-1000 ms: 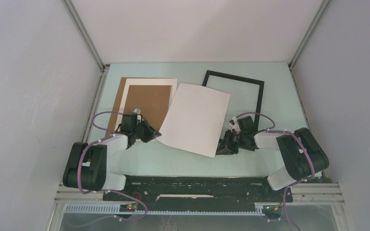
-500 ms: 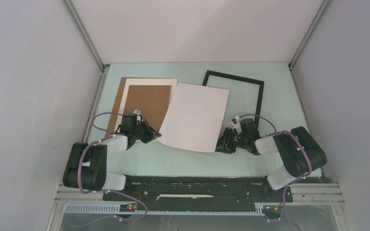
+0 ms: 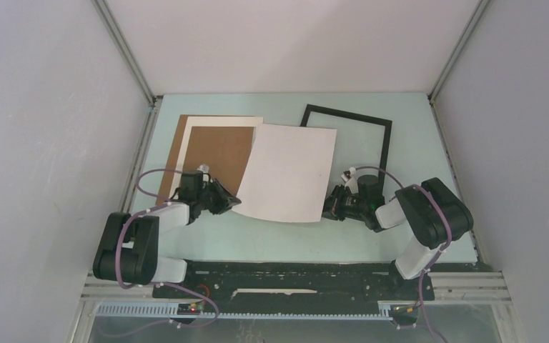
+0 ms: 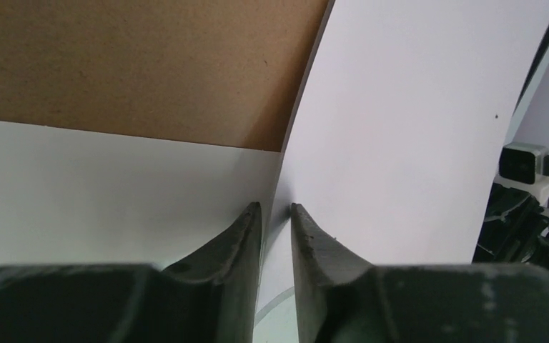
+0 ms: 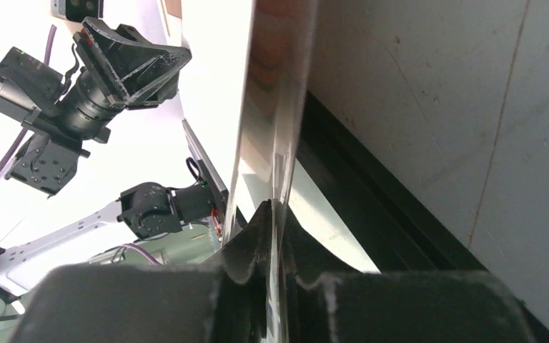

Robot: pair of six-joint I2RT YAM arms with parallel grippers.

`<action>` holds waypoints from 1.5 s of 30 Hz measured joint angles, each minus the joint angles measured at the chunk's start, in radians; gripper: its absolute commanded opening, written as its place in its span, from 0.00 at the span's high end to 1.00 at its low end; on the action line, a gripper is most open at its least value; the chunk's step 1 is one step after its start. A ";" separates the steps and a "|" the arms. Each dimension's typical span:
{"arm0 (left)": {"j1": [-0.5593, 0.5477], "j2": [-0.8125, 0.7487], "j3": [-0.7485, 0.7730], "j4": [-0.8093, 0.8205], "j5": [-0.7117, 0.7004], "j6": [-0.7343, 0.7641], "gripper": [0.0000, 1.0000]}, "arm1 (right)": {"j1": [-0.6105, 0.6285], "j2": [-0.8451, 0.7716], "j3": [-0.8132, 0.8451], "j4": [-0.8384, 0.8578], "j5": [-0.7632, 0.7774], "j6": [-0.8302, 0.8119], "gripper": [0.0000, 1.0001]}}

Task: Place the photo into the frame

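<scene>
Only wrist views tell: right jaws pinch the photo [image 3: 286, 171], left jaws narrowly apart.

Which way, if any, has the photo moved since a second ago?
Yes. The photo has turned counterclockwise: its far edge now runs nearly parallel to the table's far edge.

brown flat cardboard board [image 3: 218, 153]: far left | thin white mat sheet [image 3: 221, 120]: overlapping board | pale green tabletop [image 3: 414, 143]: beneath both

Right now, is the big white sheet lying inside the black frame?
No, the white sheet overlaps only the left side of the black frame; most of it lies outside.
</scene>
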 measured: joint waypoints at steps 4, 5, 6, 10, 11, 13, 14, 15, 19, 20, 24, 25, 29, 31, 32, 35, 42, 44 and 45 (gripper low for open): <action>0.000 -0.008 0.000 0.006 0.003 -0.001 0.49 | 0.006 -0.053 0.021 -0.092 0.019 -0.046 1.00; 0.000 -0.011 0.000 0.010 0.004 0.000 0.47 | 0.011 -0.088 0.027 -0.137 0.030 -0.068 1.00; 0.000 -0.014 0.000 0.012 0.009 0.000 0.45 | 0.016 -0.124 0.036 -0.183 0.037 -0.090 1.00; 0.000 -0.015 0.000 0.028 0.026 -0.001 0.37 | 0.045 -0.293 0.110 -0.389 0.064 -0.194 1.00; 0.000 -0.015 -0.001 0.032 0.031 -0.004 0.35 | 0.052 -0.326 0.134 -0.432 0.068 -0.217 1.00; 0.000 -0.015 -0.003 0.041 0.036 -0.010 0.27 | 0.071 -0.368 0.192 -0.516 0.076 -0.260 1.00; 0.000 -0.019 -0.007 0.046 0.036 -0.018 0.24 | 0.085 -0.380 0.232 -0.570 0.085 -0.284 1.00; 0.000 -0.030 -0.015 0.054 0.034 -0.026 0.22 | 0.104 -0.385 0.276 -0.618 0.094 -0.306 1.00; -0.003 -0.175 -0.061 0.000 -0.068 -0.025 0.21 | 0.182 -0.378 0.444 -0.769 0.124 -0.373 1.00; -0.002 -0.228 -0.067 -0.037 -0.108 -0.024 0.21 | 0.200 -0.367 0.490 -0.798 0.130 -0.386 1.00; -0.002 -0.440 -0.069 -0.163 -0.245 -0.015 0.05 | 0.235 -0.311 0.603 -0.848 0.139 -0.413 1.00; -0.002 -0.491 -0.069 -0.190 -0.281 -0.012 0.04 | 0.238 -0.299 0.616 -0.867 0.146 -0.418 1.00; 0.003 -0.589 -0.068 -0.260 -0.349 0.017 0.02 | 0.239 -0.278 0.648 -0.967 0.186 -0.441 1.00; 0.003 -0.574 -0.068 -0.252 -0.303 0.034 0.02 | 0.240 -0.269 0.680 -1.016 0.204 -0.457 1.00; 0.004 -0.559 -0.068 -0.230 -0.256 0.038 0.02 | 0.243 -0.262 0.702 -1.038 0.209 -0.464 1.00; -0.027 -0.527 -0.069 -0.134 -0.108 0.037 0.00 | 0.257 -0.243 0.782 -1.086 0.217 -0.478 1.00; -0.366 -0.851 -0.068 -0.008 -0.150 0.170 0.00 | 0.266 -0.241 0.839 -1.129 0.235 -0.477 1.00; -0.427 -0.921 -0.068 0.051 -0.190 0.219 0.00 | 0.266 -0.234 0.841 -1.137 0.238 -0.477 1.00; -0.446 -0.930 -0.068 0.074 -0.205 0.240 0.00 | 0.266 -0.230 0.841 -1.139 0.239 -0.475 1.00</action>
